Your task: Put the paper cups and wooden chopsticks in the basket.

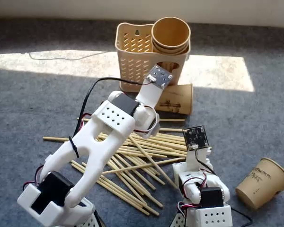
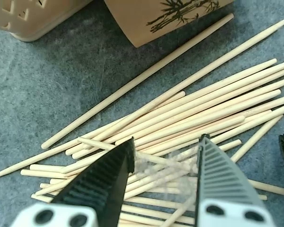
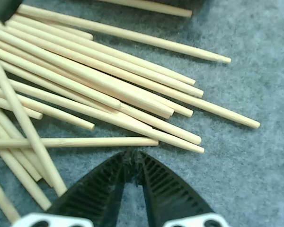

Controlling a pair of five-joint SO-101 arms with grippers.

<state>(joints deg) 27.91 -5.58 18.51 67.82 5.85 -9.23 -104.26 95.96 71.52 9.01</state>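
Hovering over the chopsticks (image 2: 199, 111): left hand (image 2: 166, 142), jaws part open, empty. Judged light, stiff, smooth, prone to rolling; grip crosswise mid-length. Right hand (image 3: 132, 158) closed, empty.

Basket (image 1: 132, 52): cream, perforated, upright, farthest from me.
Stacked cups (image 1: 171, 34): brown paper, nested upright inside the basket.
Printed cup (image 1: 177, 99): on its side, just beside the basket.
Lone cup (image 1: 262, 183): tipped over, well apart.
Chopsticks (image 1: 165, 144): pale wood, scattered flat before me.
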